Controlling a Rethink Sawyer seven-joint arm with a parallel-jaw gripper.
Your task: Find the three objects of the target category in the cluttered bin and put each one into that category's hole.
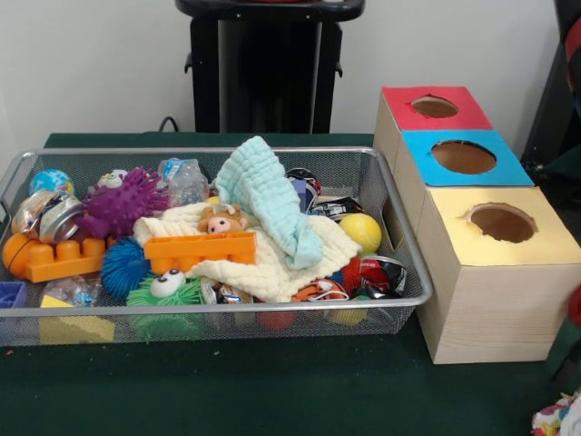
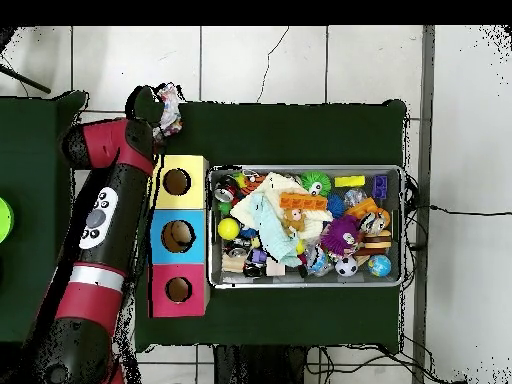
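Your arm (image 2: 110,210) is parked beside the sorting box (image 1: 472,309), off the bin (image 1: 399,236). The gripper (image 2: 147,103) sits at the worktop's corner in its patterned wrapping (image 2: 168,105), and you cannot tell from either view whether it is wide or closed.

The task's things are all in that wire bin, and nothing shows which category is wanted. The main risk is the two cloths: the mint cloth (image 1: 263,195) and cream cloth (image 1: 300,259) lie over the middle of the pile and probably hide toys. Grab through them and you may lift cloth, dragging the orange brick (image 1: 200,250) or purple spiky toy (image 1: 123,204) with it. The yellow ball (image 1: 361,232) and globe ball (image 1: 52,181) could roll from a glancing pinch. The red hole (image 1: 435,107), blue hole (image 1: 464,157) and yellow hole (image 1: 502,222) sit close together, so a sloppy drop may land wrongly.

No brand or lettering is legible; the print on the crumpled packets is too small to read
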